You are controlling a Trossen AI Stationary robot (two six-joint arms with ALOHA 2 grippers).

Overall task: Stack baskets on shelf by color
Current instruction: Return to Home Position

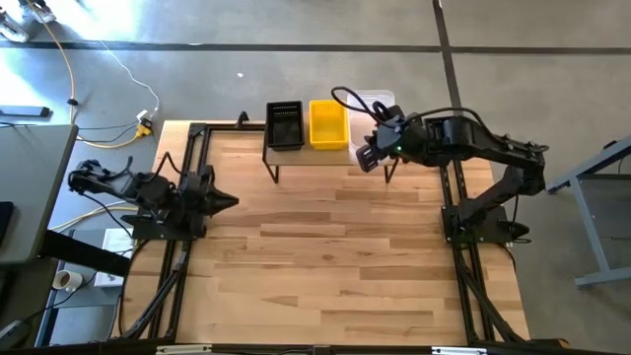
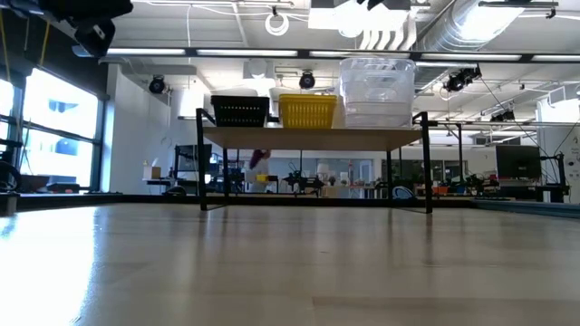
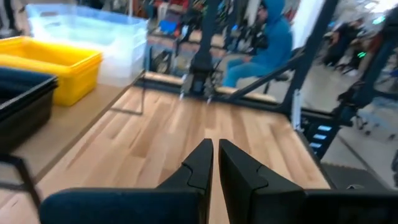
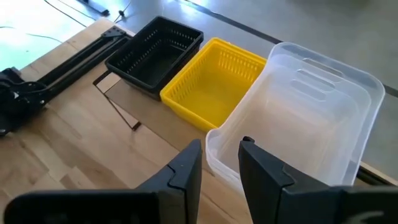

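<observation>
The shelf, a light plank on thin black legs, stands at the table's far edge. On it, side by side, rest black baskets, yellow baskets and clear baskets. In the low view the clear baskets rise highest, with nested rims showing. My right gripper is open and hovers above the shelf's near edge, in front of the clear baskets' near rim, touching nothing. In the high view my right gripper partly hides the clear baskets. My left gripper is shut and is moving at the table's left side.
Bare wooden tabletop stretches from the shelf to the near edge. Black frame rails run along the left and right sides. A person in a blue hooded top sits beyond the table's right side.
</observation>
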